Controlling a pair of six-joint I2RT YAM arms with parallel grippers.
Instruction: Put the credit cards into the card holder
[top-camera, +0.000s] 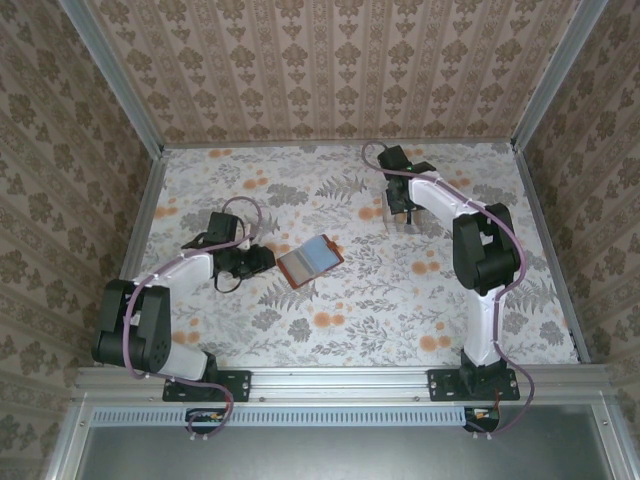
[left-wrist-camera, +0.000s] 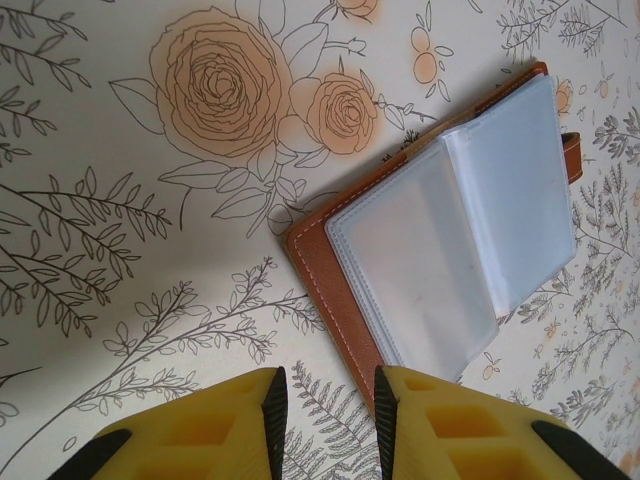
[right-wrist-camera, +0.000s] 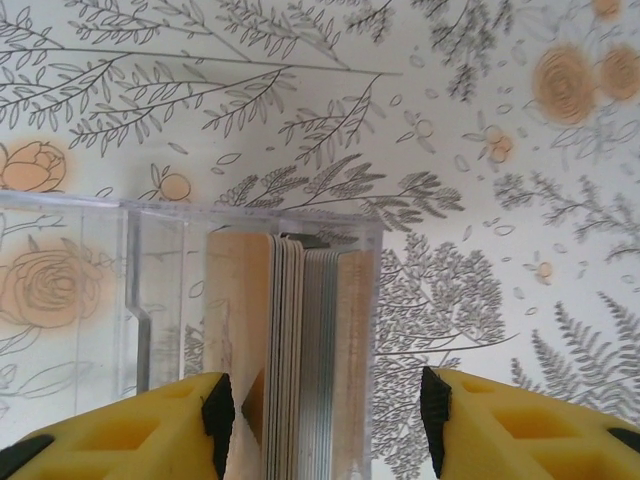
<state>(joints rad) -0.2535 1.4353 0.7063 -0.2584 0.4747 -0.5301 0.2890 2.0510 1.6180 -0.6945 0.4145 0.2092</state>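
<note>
Left pincer (left-wrist-camera: 330, 390) stands narrowly parted, right pincer (right-wrist-camera: 325, 400) spread wider (both aimed downward).

A tablecloth (top-camera: 350, 310) printed with grey leaves and orange roses covers the whole table. A clear plastic box (top-camera: 402, 216) stands on it at about one o'clock from the centre, its see-through walls (right-wrist-camera: 100, 290) letting the pattern show. Patterned beige wallpaper panels (top-camera: 330, 60) close the nine, twelve and three o'clock sides, and a metal rail (top-camera: 340, 382) runs along six o'clock.

A staged robot-lab cell: beige damask-papered panel walls (top-camera: 330, 60) at twelve o'clock, a silver aluminium frame rail (top-camera: 340, 378) at six, around a floral-printed white worktop (top-camera: 380, 300).
</note>
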